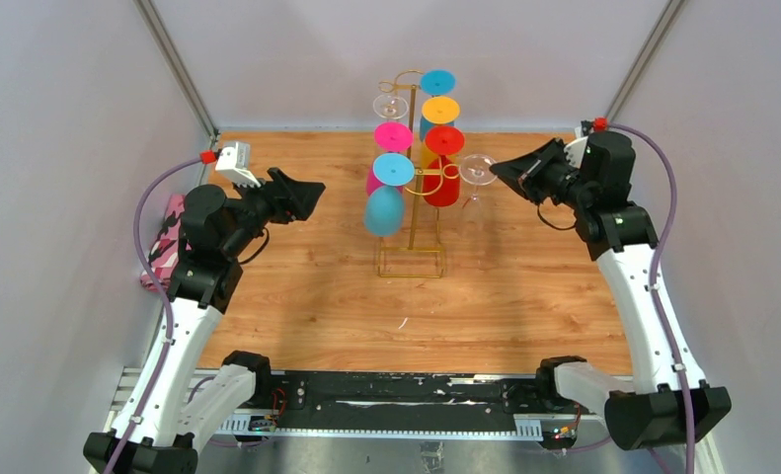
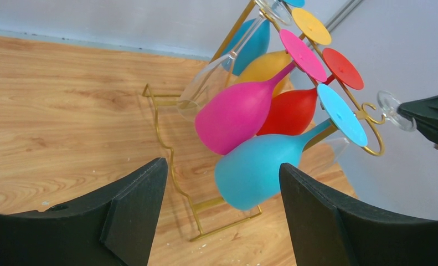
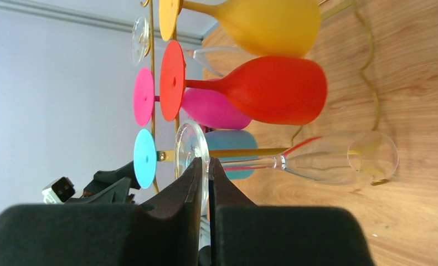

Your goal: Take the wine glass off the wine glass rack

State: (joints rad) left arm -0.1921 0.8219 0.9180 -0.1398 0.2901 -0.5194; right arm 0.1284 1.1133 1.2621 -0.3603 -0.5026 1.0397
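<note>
The gold wire wine glass rack [image 1: 413, 212] stands at the middle back of the table, with several coloured glasses hanging upside down on it. My right gripper [image 1: 502, 171] is shut on the round foot of a clear wine glass [image 1: 477, 169]. The glass hangs bowl down just beyond the curled end of the rack's lower right hook. In the right wrist view the fingers [image 3: 197, 177] pinch the foot, and the stem and bowl [image 3: 344, 158] run out to the right. My left gripper [image 1: 312, 197] is open and empty left of the rack, facing the blue glass [image 2: 255, 172].
Pink [image 1: 393, 136], red [image 1: 442, 183], orange [image 1: 440, 110] and teal glasses and a second clear glass [image 1: 390, 105] hang on the rack. A pink patterned object [image 1: 164, 242] lies at the table's left edge. Walls close in the left, right and back.
</note>
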